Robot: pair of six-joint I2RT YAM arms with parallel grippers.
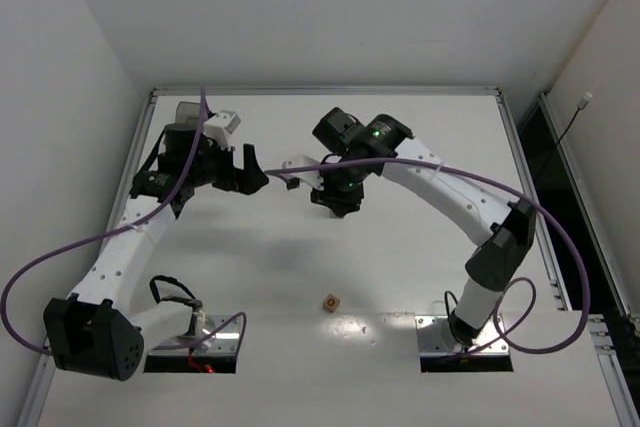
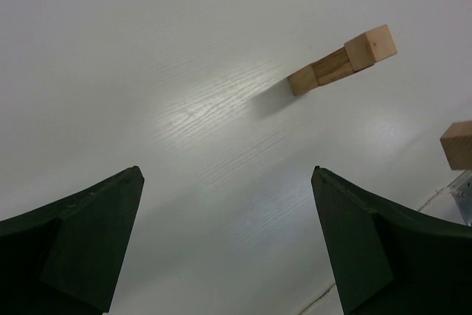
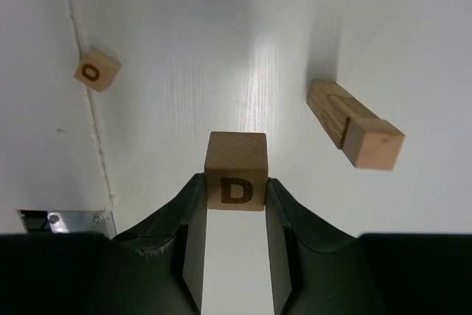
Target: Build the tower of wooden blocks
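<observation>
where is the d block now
The D block sits centre of the right wrist view, pinched in the right gripper, the tower at its right.

Three bits here. The tower [image 3: 354, 125] is a skinny upright column, one block wide, with a paler cube on top. The D block [image 3: 236, 171] sits pinched in the right gripper [image 3: 236, 195], near the tower. The O block [image 3: 97, 70] lies loose, well apart, letter up.

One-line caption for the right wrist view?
Right fingers shut on a D-marked wood block; tower and O-marked block on the table.
</observation>
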